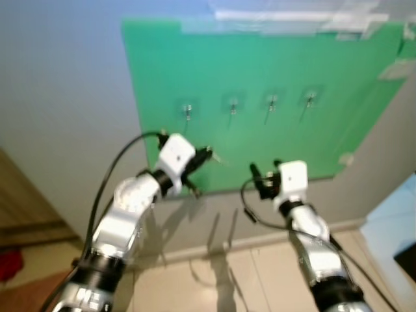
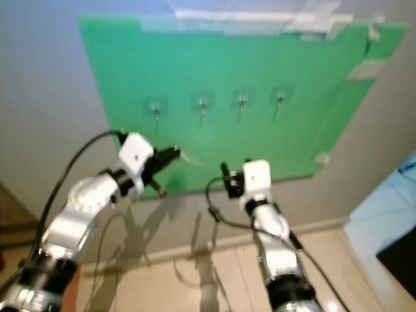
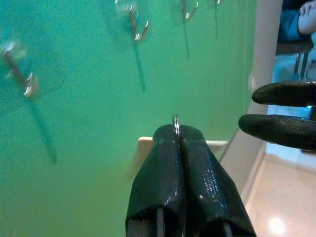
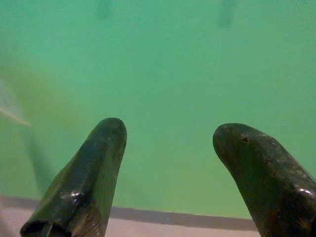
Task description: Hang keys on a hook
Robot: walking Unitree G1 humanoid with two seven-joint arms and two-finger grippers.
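Your left hand (image 3: 176, 136) was pinched closed on a thin metal key ring (image 3: 176, 121), only its top edge proud of the fingertips; any keys below were hidden. It sat raised before the green board (image 1: 260, 71), below the row of four small hooks (image 1: 188, 112) and well short of them. Your right hand (image 4: 170, 148) hung open beside it, fingers spread, facing bare board. Judged: ring light, stiff and slippery, so a tip pinch could let it swivel. Keep hold low on the ring, leaving the upper loop free to slip over a hook. Hooks looked slender; go gently.
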